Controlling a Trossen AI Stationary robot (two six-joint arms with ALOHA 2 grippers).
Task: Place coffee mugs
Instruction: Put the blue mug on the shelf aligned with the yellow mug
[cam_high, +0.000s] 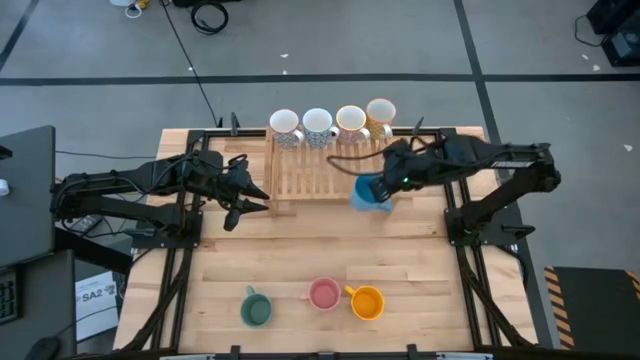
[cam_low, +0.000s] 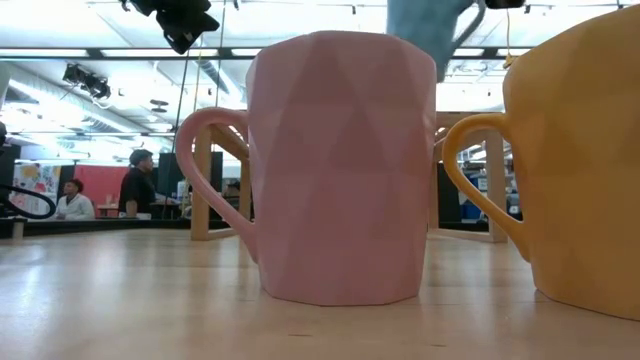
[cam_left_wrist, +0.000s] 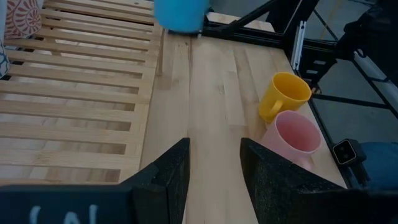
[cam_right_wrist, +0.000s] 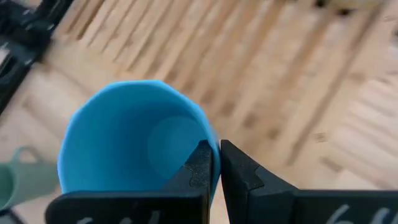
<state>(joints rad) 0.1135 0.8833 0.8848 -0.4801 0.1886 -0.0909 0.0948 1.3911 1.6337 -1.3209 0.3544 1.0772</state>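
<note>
the right gripper (cam_right_wrist: 215, 163) pinches the rim of the light blue faceted ceramic mug (cam_high: 370, 193), held clear of the table at the right edge of the slatted wooden rack (cam_high: 310, 172), which lies to its left. the left gripper (cam_high: 244, 193) waits spread at the rack's left edge. mugs: four along the rack's back, three at the table front, one held
</note>
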